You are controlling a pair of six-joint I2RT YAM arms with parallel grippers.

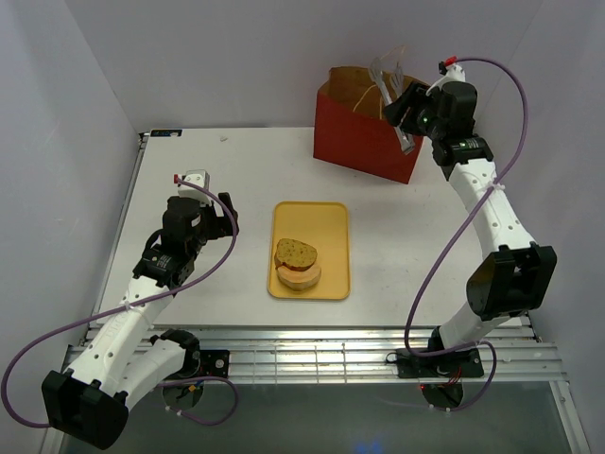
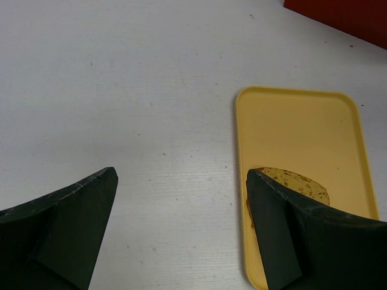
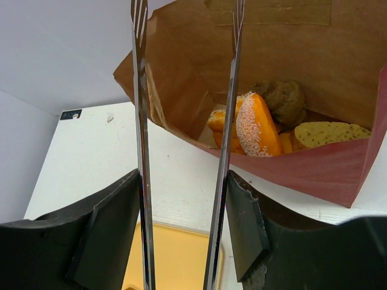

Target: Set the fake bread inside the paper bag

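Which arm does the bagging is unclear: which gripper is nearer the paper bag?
Right. The right gripper holds tongs at the paper bag's opening; the left gripper hovers far off, left of the tray.

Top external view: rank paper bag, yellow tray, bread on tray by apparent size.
1-2. paper bag and yellow tray: near tie; bag looks slightly bigger but stands farther from the camera, so unsure.
3. bread: clearly smallest.
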